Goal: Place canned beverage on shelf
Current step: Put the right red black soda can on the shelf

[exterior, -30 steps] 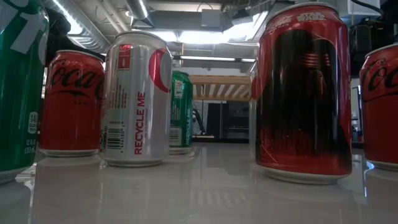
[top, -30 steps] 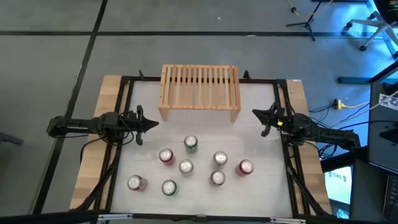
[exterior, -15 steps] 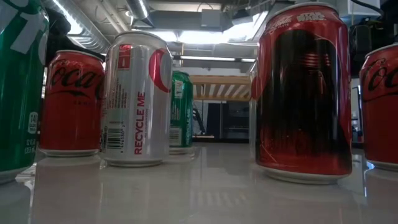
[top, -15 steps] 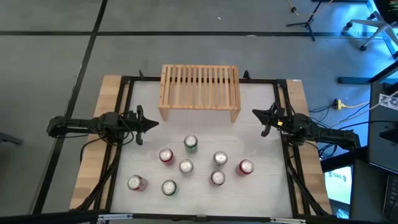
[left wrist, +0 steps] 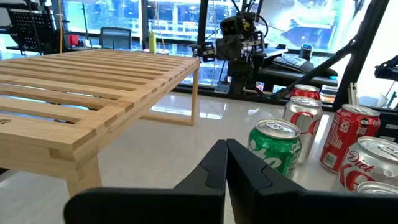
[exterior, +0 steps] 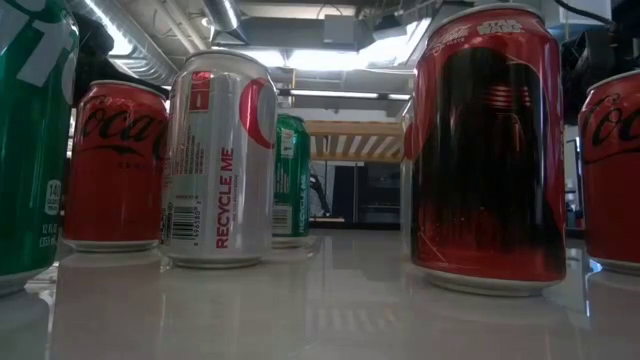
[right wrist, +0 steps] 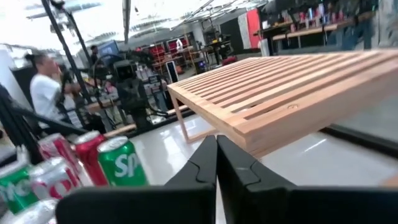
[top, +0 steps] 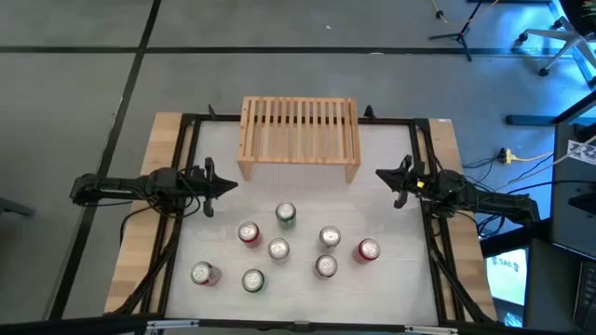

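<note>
Left jaws: the left gripper (top: 221, 185) has its jaws pressed together on nothing; it hangs over the table's left side, level with the gap between the cans and the shelf.
Right jaws: the right gripper (top: 384, 175) is likewise closed and empty, over the table's right side, just off the shelf's near right corner.
Table: white top (top: 391, 279) inside a dark frame, with wood strips along its left and right edges.
Near row of cans: a red-and-silver can (top: 203, 274) toward the near left corner, a green can (top: 253, 280) beside it, and a red-and-black can (top: 325, 266) farther right.
Middle cans: a red can (top: 248, 233), a silver one (top: 278, 249), another silver one (top: 330, 237), and a red can (top: 368, 249) closest to the right edge.
Farthest can: a green can (top: 286, 215), upright, nearest the shelf yet apart from it.
All cans: upright on the table, none touching a gripper.
Shelf: the light-wood slatted shelf (top: 300, 130) stands at the middle of the far edge, its top bare.
</note>
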Motion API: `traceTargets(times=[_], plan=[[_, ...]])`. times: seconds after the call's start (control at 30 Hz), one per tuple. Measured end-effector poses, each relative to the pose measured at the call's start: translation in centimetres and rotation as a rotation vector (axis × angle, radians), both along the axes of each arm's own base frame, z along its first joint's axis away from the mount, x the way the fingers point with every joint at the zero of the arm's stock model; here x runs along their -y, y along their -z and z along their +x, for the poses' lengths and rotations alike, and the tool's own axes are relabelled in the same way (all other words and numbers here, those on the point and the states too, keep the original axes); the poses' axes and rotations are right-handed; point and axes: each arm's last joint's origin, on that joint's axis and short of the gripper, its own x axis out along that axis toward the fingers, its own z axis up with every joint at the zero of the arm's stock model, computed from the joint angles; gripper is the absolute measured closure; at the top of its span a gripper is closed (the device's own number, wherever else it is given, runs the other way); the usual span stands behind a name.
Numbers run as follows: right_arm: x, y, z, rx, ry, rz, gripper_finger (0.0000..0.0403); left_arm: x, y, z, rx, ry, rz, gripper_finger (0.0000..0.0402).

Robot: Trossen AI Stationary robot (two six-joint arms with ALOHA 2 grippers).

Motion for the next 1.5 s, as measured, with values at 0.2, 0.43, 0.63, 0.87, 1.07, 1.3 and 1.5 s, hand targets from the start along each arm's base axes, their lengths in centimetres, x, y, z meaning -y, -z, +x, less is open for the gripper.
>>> traceTargets(times=[0.2, 0.43, 0.63, 0.87, 1.07, 1.3, 1.5], plan=[[0.0, 0.0, 0.0, 0.008, -0.009, 0.034, 0.04, 0.0, 0.0, 0.0, 0.0, 0.0, 0.0, 0.0401], [0.1, 0.0, 0.0, 0.012, 0.025, 0.037, 0.0391, 0.0, 0.0, 0.0, 0.0, 0.0, 0.0, 0.0401], [0.1, -0.2, 0.0, 0.031, 0.022, 0.039, 0.0298, 0.0, 0.0, 0.0, 0.0, 0.0, 0.0, 0.0401], [-0.2, -1.5, -0.2, 0.178, -0.06, 0.056, 0.0168, 0.0, 0.0, 0.0, 0.0, 0.0, 0.0, 0.0401], [-0.4, -2.9, -0.5, 0.241, -0.142, 0.058, 0.0104, 0.0, 0.0, 0.0, 0.0, 0.0, 0.0, 0.0401], [-0.7, -6.6, -1.3, 0.321, -0.204, 0.033, 0.0089, 0.0, 0.0, 0.0, 0.0, 0.0, 0.0, 0.0401], [-0.8, -10.2, -1.3, 0.315, -0.22, -0.04, 0.0089, 0.0, 0.0, 0.0, 0.0, 0.0, 0.0, 0.0401]])
